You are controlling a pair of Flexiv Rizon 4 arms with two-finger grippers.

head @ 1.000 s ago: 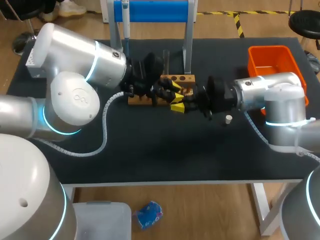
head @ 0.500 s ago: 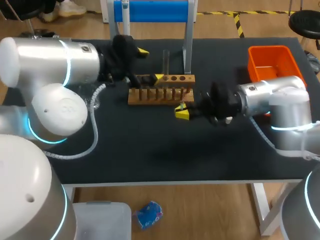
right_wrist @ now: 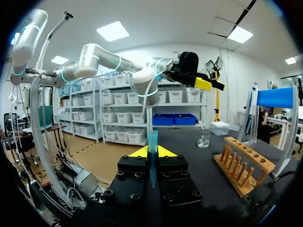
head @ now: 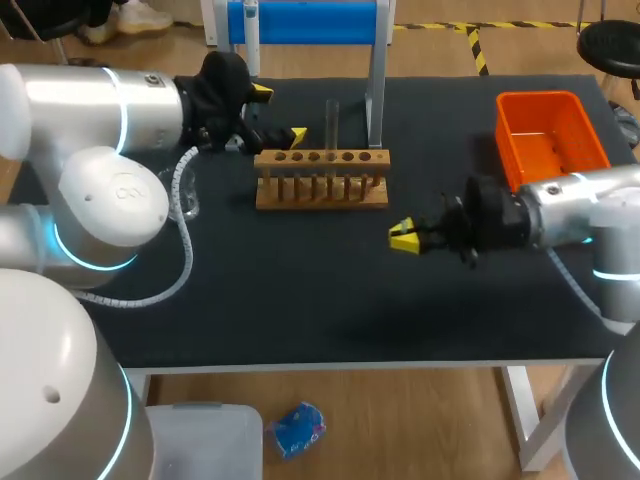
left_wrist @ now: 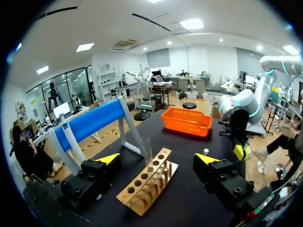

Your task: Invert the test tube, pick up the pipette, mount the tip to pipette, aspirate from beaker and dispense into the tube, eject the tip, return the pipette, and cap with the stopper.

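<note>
A clear test tube point(head: 331, 120) stands upright in the wooden rack point(head: 320, 190); the left wrist view shows the test tube point(left_wrist: 147, 153) just ahead of my open left gripper point(left_wrist: 157, 159). In the head view the left gripper point(head: 279, 113) hovers at the rack's back left end, empty. My right gripper point(head: 405, 238) is in front of the rack and to its right, shut on a blue pipette tip point(right_wrist: 152, 140) that sticks up between its fingers. The pipette point(head: 250, 40) hangs on the blue stand point(head: 305, 20). A glass beaker point(right_wrist: 204, 137) sits left of the rack. A small white stopper point(left_wrist: 205, 152) lies right of it.
An orange bin point(head: 550, 130) stands at the back right. The left arm's cable point(head: 185, 280) loops over the table's left side. Bare black tabletop point(head: 320, 300) runs along the front.
My left gripper has opened and pulled back from the rack to the back left. My right gripper has drawn away from the rack to the right, staying shut on the tip.
</note>
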